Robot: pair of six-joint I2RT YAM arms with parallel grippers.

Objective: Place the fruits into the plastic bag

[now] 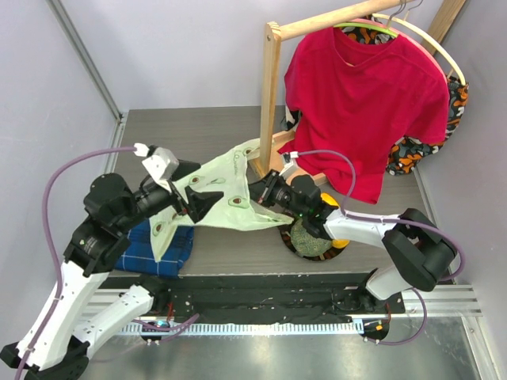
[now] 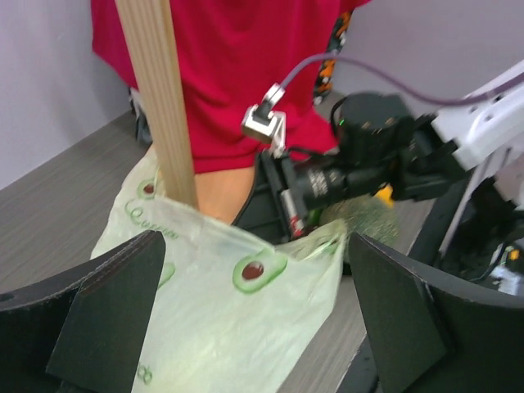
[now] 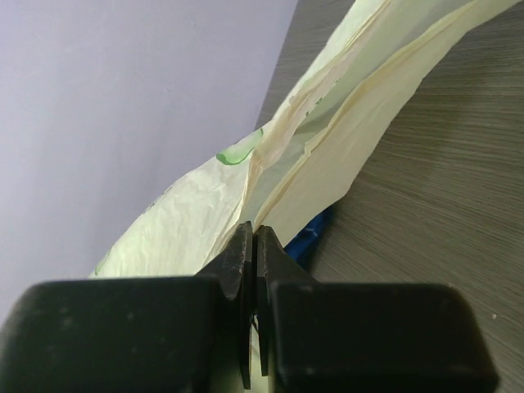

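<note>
My right gripper (image 3: 252, 246) is clamped on the plastic bag (image 3: 344, 139) rim, my left gripper (image 2: 258, 315) gapes wide and holds nothing. One hard tug and the thin film may tear or slip free.

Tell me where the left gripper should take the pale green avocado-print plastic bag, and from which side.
Grip the pale green plastic bag at its upper rim, opposite the edge the shut right gripper pinches. Come from the left arm's side: the thin film lies beyond the fingers of the open left gripper, so a flat pinch would likely spread the mouth.
</note>
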